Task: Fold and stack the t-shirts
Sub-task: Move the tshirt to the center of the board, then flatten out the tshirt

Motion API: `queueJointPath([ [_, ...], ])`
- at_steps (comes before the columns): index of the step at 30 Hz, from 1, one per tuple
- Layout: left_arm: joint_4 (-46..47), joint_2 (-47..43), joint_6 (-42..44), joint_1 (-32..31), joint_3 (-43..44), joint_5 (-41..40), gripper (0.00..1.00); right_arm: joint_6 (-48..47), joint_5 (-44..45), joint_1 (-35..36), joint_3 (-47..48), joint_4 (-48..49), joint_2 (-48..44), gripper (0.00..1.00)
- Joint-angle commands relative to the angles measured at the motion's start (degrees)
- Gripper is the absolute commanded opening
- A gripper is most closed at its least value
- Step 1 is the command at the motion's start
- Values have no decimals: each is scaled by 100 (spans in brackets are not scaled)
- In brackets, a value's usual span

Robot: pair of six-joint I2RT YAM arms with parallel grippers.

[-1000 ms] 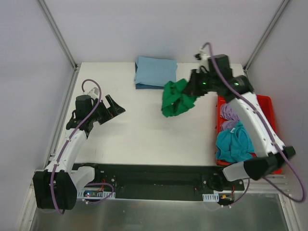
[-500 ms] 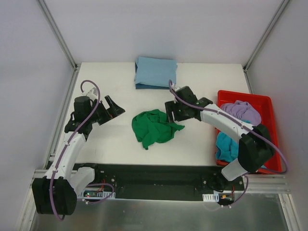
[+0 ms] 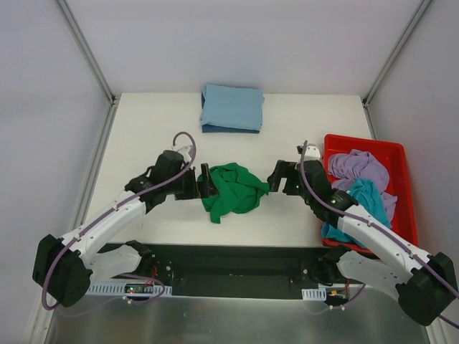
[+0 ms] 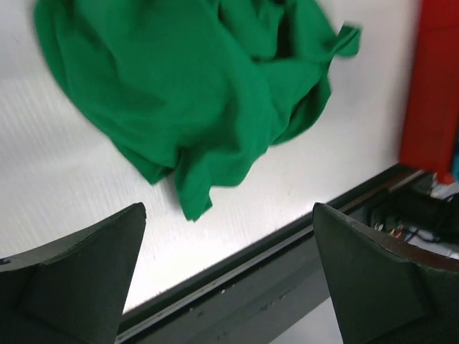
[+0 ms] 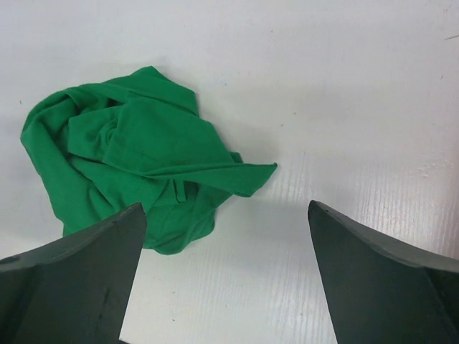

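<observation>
Green cloth marks the middle of the top view: a dark green t-shirt [image 3: 231,190] lies crumpled on the white table [image 3: 150,129], between the two arms. The left gripper [image 3: 208,182] sits at the shirt's left edge and the right gripper [image 3: 275,178] just off its right edge, both with jaws spread and holding nothing. A folded light blue t-shirt [image 3: 231,106] rests at the far side of the table. The red tub [image 3: 399,152] on the right holds a lilac t-shirt [image 3: 358,166] and a teal t-shirt [image 3: 364,198].

From the left wrist, the dark fingers [image 4: 72,279] stand wide apart, the green heap ahead of them and untouched.

From the right wrist, the fingers [image 5: 380,279] are equally parted above bare table, the shirt lying ahead to the left.
</observation>
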Motion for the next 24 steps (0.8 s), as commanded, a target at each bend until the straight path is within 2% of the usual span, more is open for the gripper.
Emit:
queueJointPath([
  [1,-414,414,-311,-788,-345,-470,99,0,39,-23,-356,569,-121,96],
  [4,-406,984,-478,-1238,-275,-645,92,-132,-40,-41,-374,596,-51,96],
  [6,-414,1485,-566,-1247,-83,-629,75,-167,-41,-41,-374,622,-7,96],
  [7,-414,1757,-558,-1247,40,-602,63,-185,-49,-41,-391,648,2,96],
  [8,-414,2047,-593,-1256,146,-593,57,-220,-32,-41,-383,675,19,96],
  [12,-414,2602,-584,-1256,480,-628,52,-273,65,-58,-427,675,46,96],
  [15,-414,2849,-558,-1265,516,-479,22,-282,126,-76,-436,675,107,96],
  [16,-414,2884,-566,-1256,525,-487,7,-281,135,-76,-427,675,151,96],
  [17,-423,2885,-566,-1265,516,-505,0,-281,100,-76,-392,675,195,96],
  [21,-589,2543,-549,-1265,464,-688,0,-711,-697,-76,-216,762,519,99],
  [24,-1072,2139,-488,-1256,525,-1031,0,-1622,-1024,108,-58,885,915,94],
])
